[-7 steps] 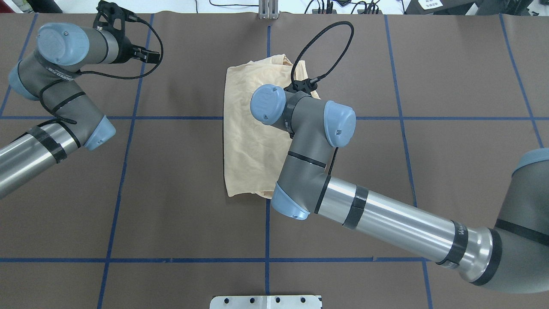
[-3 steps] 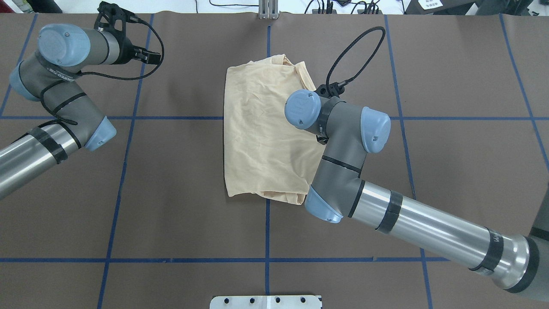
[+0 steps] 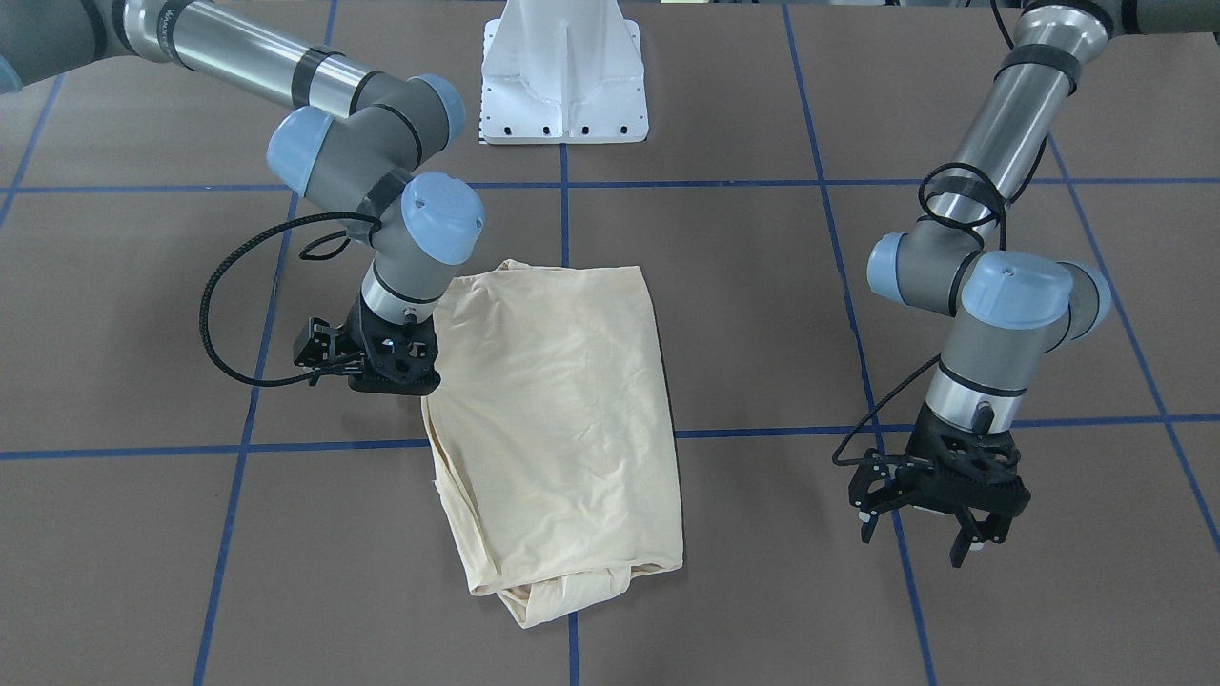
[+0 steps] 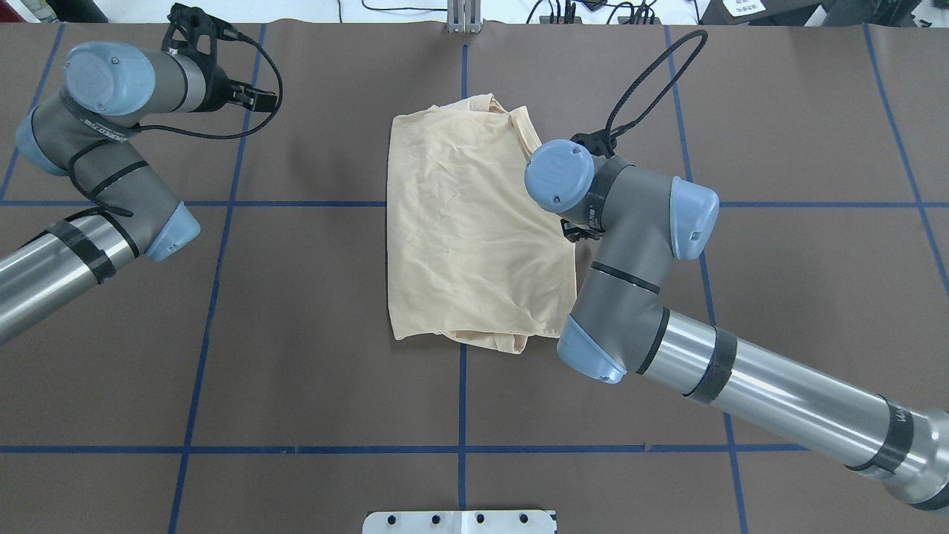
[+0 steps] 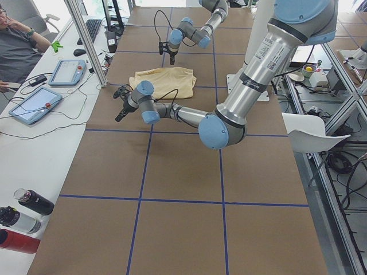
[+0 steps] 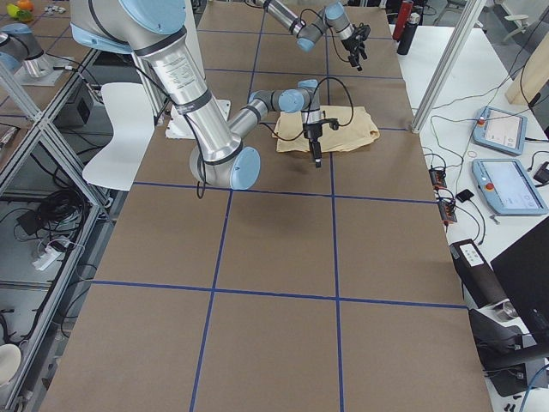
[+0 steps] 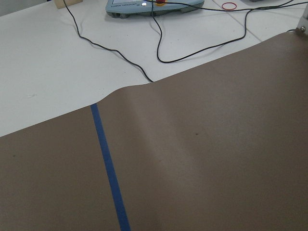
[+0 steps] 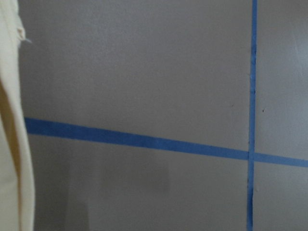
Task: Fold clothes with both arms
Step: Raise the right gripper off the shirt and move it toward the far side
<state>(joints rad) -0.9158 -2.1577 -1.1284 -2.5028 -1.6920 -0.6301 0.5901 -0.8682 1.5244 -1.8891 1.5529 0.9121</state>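
The pale cream-yellow shirt point(image 3: 562, 419) lies folded into a tall rectangle at the table's middle, print side hidden; it also shows in the overhead view point(image 4: 467, 230) and as a strip in the right wrist view point(image 8: 9, 144). My right gripper point(image 3: 386, 367) hangs low beside the shirt's edge, on the robot's right, mostly hidden under its wrist point(image 4: 574, 230). Its fingers do not show clearly, so I cannot tell whether it is open. My left gripper point(image 3: 944, 545) hovers open and empty over bare table, far to the shirt's other side.
The white pedestal base point(image 3: 562, 86) stands at the robot's edge of the table. Blue tape lines point(image 4: 460, 449) grid the brown table cover. Teach pendants point(image 5: 69, 71) and cables lie on the white bench beyond the far edge, where a person point(image 5: 17, 46) sits.
My right arm has swung to the overhead view's right, off the top of the shirt to its right edge, and uncovered the cloth. The shirt and the left arm have stayed still.
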